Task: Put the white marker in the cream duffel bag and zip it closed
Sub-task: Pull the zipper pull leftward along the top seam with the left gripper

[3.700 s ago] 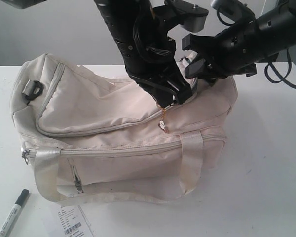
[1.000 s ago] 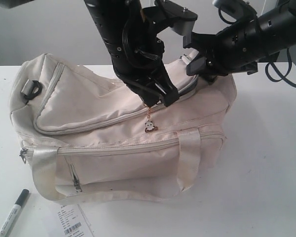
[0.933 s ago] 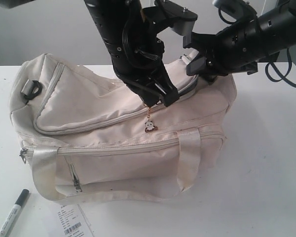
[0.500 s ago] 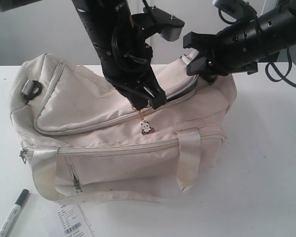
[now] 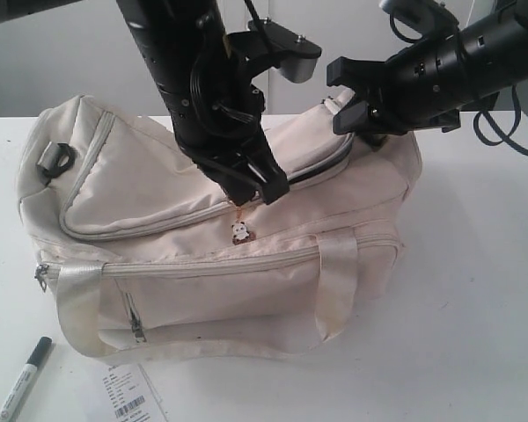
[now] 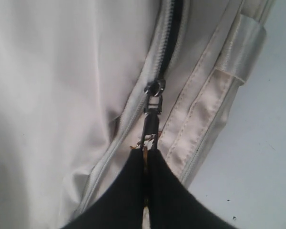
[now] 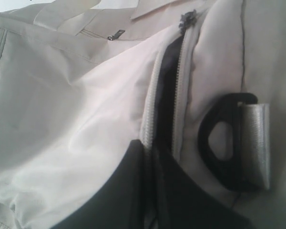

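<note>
Exterior view: white marker [image 5: 22,380] well apart from left fingers [image 5: 268,185]

The matte black left arm [image 5: 189,79], upper centre, bore bundled cables [image 5: 218,104], a grey plate [image 5: 292,46] and the wedge-fingered left gripper [image 5: 266,186]; the black right arm [image 5: 449,66], upper right, trailed looped cable [image 5: 477,132].

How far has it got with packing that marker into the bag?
The cream duffel bag has a dark gap in its top zip, so it is partly open. In hand: the left gripper pinches the zipper pull while the right gripper grips the bag's edge by the gap. To do: the white marker lies on the table beside the bag, not yet packed, then zipping shut.
</note>
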`<action>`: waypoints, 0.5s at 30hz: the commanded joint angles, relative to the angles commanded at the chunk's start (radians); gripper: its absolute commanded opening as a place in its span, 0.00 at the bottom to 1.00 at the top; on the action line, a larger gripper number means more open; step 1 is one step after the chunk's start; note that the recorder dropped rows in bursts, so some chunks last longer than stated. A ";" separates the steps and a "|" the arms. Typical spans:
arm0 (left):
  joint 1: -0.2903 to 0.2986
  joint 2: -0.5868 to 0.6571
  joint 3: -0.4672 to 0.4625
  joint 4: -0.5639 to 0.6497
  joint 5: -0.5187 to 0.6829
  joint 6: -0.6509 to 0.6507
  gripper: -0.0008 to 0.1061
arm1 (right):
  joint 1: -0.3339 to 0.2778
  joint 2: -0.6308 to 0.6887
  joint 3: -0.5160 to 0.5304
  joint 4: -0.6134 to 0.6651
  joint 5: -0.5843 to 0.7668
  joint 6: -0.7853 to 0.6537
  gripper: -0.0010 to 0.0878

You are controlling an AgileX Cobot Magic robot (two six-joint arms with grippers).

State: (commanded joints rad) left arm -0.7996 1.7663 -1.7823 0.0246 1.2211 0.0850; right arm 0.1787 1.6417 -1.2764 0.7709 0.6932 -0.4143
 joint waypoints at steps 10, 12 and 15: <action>0.000 -0.031 0.007 0.019 0.000 -0.002 0.01 | 0.000 0.000 0.000 -0.004 0.011 0.000 0.01; 0.000 -0.038 0.007 0.021 0.000 -0.002 0.01 | 0.000 0.000 0.000 -0.004 0.008 0.000 0.01; 0.000 -0.042 0.007 0.022 0.000 -0.002 0.01 | 0.000 0.000 0.000 -0.004 0.008 0.000 0.01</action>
State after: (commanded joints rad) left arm -0.7996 1.7241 -1.7755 0.0463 1.2211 0.0826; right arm 0.1787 1.6417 -1.2764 0.7672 0.7016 -0.4143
